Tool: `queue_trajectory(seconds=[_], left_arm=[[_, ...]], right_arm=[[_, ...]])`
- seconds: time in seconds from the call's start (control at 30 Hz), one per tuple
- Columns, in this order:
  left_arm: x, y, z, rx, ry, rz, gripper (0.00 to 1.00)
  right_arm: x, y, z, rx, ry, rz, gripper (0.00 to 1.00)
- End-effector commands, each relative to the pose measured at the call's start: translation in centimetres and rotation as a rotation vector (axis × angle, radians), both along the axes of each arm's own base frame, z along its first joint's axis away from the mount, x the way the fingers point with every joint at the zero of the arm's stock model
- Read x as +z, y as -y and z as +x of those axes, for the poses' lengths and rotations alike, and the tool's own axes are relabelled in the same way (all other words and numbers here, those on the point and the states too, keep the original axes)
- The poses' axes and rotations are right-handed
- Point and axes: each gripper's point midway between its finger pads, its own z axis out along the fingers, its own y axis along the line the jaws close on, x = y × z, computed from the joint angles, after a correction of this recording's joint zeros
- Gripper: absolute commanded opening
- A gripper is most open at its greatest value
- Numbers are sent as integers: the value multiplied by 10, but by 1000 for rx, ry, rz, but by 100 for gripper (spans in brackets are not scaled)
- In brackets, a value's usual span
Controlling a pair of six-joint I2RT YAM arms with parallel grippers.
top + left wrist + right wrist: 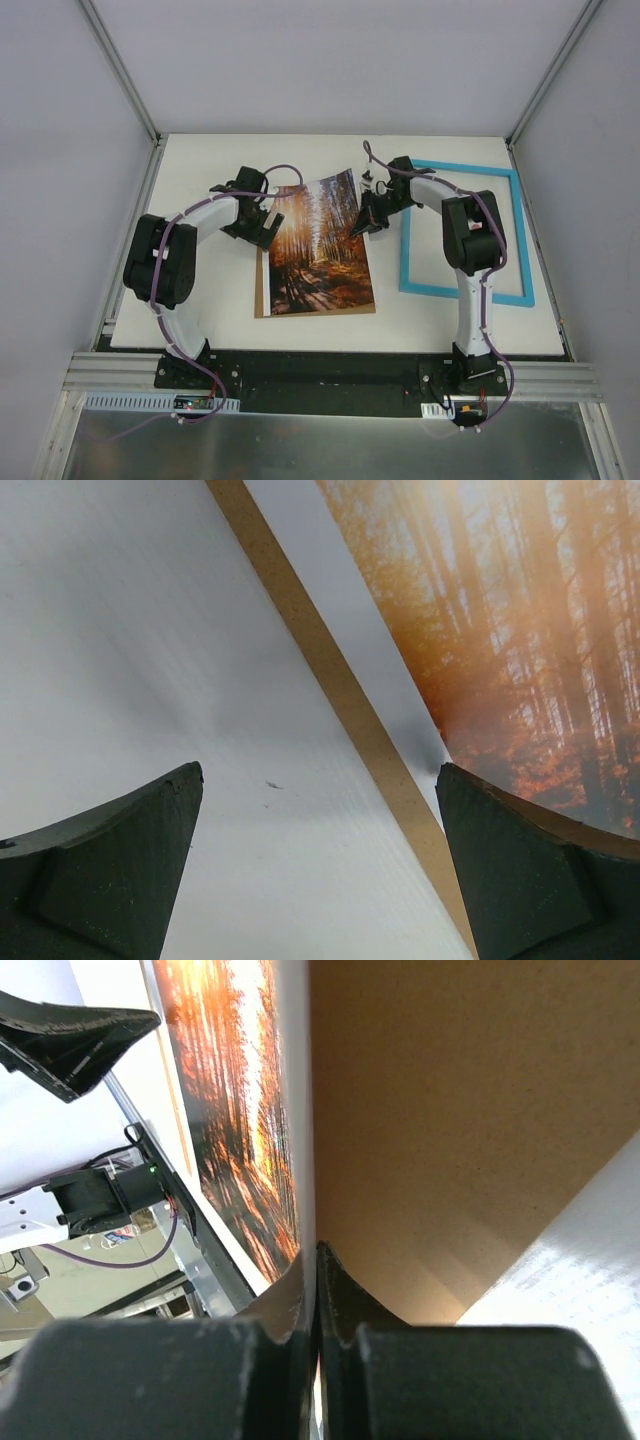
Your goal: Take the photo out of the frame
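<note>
The photo (pixel 318 245) is pinched at its edge by our right end effector (pixel 364 224); our left end effector (pixel 257 226) hangs released.

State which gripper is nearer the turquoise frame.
Right. The right gripper, pinching the photo, sits just outside the turquoise frame; the left gripper hovers beyond the photo.

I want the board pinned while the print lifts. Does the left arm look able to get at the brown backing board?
Probably yes: the left end effector hangs open directly above the backing board's exposed left strip, beside the photo, with nothing in between.
</note>
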Motion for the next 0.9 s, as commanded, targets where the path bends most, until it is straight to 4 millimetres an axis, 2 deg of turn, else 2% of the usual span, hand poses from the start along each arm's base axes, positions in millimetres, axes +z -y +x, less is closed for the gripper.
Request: queue_trajectory(seconds=[0.0,0.1,0.2,0.4,0.6,0.77,0.87], left_arm=[[23,3,-2,-4,45,-25,99],[32,0,1,1,72,-31,99],[34,-1,2,-4,79,-31,99],[11,-6,5,-3,31,38,99],[-3,-8,9,-2,3,114,99],[-8,-26,11,-18,0,279,99],[-12,-47,7,-36,-33,398,99]], right_arm=[[76,6,24,-22,153,103,1],[113,19,34,-56,232,137,0],[140,33,38,-83,289,149,0],[166,67,45,-132,349,128,1],[210,95,48,-167,446,132,0],[244,102,42,-179,527,139,0],[260,104,38,-184,560,151,0]])
